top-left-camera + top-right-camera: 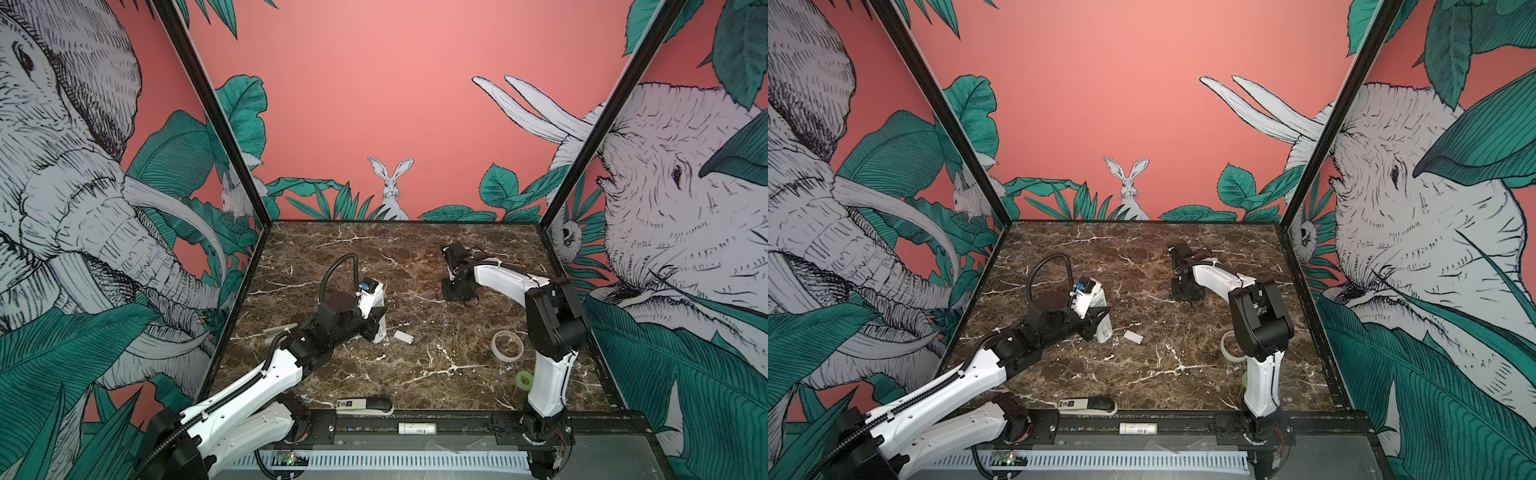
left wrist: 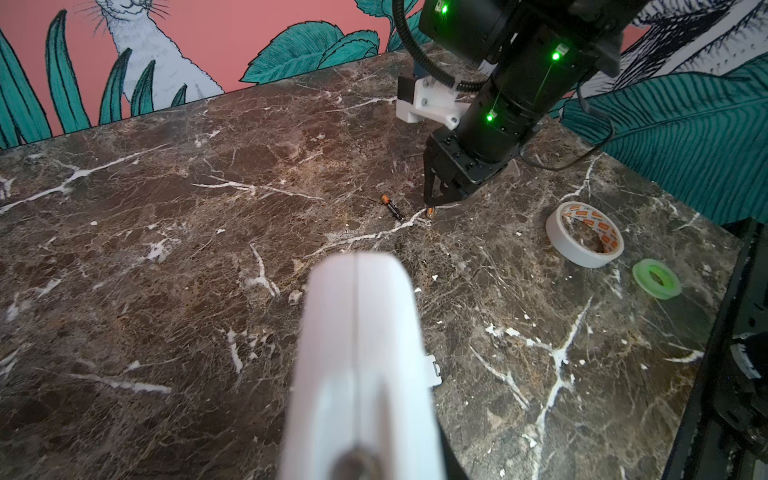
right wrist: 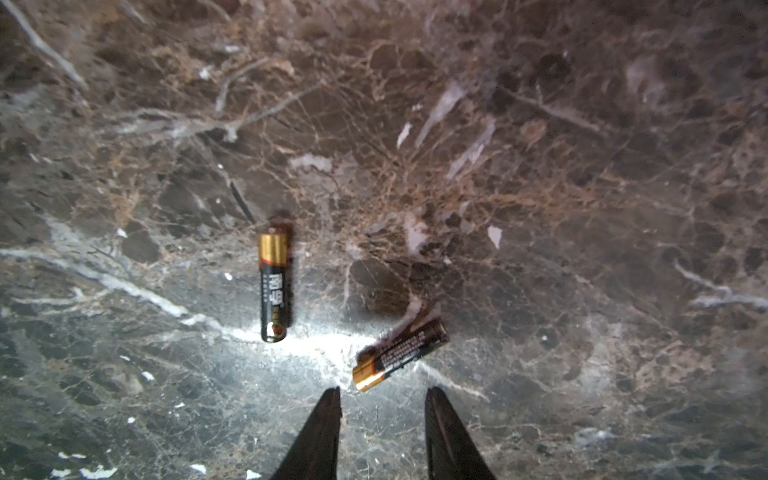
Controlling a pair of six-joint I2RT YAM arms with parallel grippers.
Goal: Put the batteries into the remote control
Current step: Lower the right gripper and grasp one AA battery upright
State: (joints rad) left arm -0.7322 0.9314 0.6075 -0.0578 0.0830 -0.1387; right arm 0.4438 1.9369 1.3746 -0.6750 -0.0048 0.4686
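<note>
Right claw (image 3: 380, 390) open, just short of a battery (image 3: 401, 353)
Second battery (image 3: 275, 286) lies nearby, bare table (image 3: 582, 166) all round; left claw (image 1: 375, 321) grips the remote (image 2: 361, 332) mid-table, well off the edges.

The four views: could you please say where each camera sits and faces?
Top views: high in front, facing down and back over the table; left arm and right arm show.
Left wrist: on the left arm, looking along the remote control toward the right gripper.
Right wrist: looking down past the right gripper at the batteries.
Both wrist views show the batteries.
</note>
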